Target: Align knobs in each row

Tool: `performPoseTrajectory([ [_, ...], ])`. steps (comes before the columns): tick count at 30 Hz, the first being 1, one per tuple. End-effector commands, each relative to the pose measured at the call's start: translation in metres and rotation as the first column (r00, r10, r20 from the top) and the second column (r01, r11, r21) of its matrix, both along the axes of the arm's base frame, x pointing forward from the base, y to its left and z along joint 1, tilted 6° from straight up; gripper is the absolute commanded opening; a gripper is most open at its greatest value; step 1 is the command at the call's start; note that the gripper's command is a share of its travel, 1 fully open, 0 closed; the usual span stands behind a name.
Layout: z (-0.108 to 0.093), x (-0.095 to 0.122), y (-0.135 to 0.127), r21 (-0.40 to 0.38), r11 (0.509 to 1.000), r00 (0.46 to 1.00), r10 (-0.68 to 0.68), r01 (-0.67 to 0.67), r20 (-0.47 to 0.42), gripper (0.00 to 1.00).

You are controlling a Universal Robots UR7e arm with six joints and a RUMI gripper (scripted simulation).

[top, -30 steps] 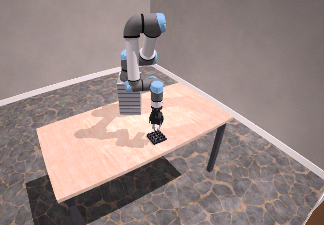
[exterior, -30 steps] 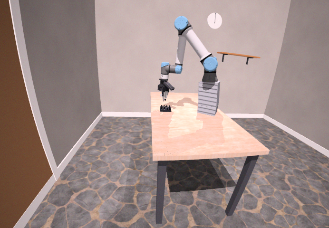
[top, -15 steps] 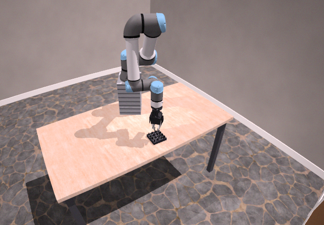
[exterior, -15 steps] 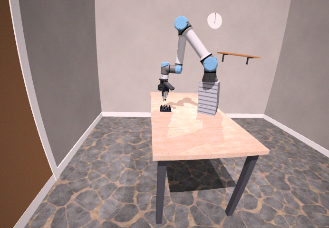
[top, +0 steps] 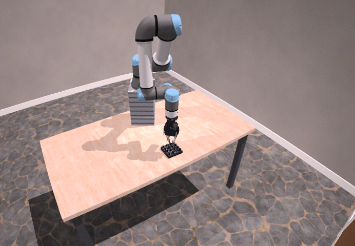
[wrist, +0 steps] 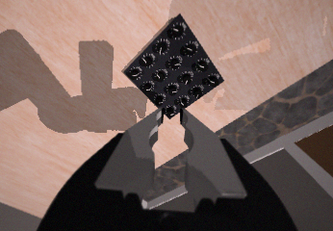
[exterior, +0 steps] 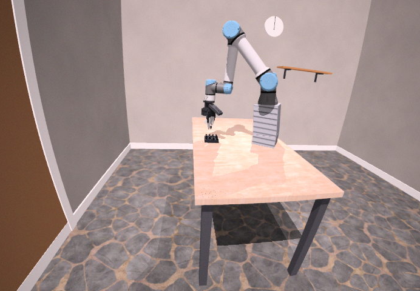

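Observation:
The black knob box point(top: 172, 149) lies flat on the wooden table near its edge. It also shows in the exterior view point(exterior: 211, 138). In the wrist view the box point(wrist: 174, 67) shows a grid of small round knobs with white pointer marks; the marks are too small to read row by row. My gripper point(top: 171, 141) point(exterior: 210, 127) points straight down and hangs a little above the box, not touching it. Its fingers stand close together with a narrow gap and hold nothing. In the wrist view they line up with the knob at the box's nearest corner.
The arm's grey ribbed pedestal point(top: 141, 107) stands on the table behind the box. The table edge point(wrist: 251, 117) runs close beside the box, with the stone floor below. A wall shelf point(exterior: 303, 70) hangs far off.

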State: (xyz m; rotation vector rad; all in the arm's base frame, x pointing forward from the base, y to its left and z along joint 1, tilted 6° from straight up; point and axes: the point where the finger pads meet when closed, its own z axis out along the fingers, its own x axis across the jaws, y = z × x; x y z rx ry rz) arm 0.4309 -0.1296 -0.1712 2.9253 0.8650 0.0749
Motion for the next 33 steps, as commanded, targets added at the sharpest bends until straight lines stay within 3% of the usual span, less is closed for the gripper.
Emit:
performPoseTrajectory([
  [1,0.000,0.000,0.000,-0.001,1.000,1.000,0.000,0.000,0.001,0.11],
  [33,-0.028,0.002,-0.003,0.000,1.000,1.000,0.001,-0.001,0.001,0.11],
])
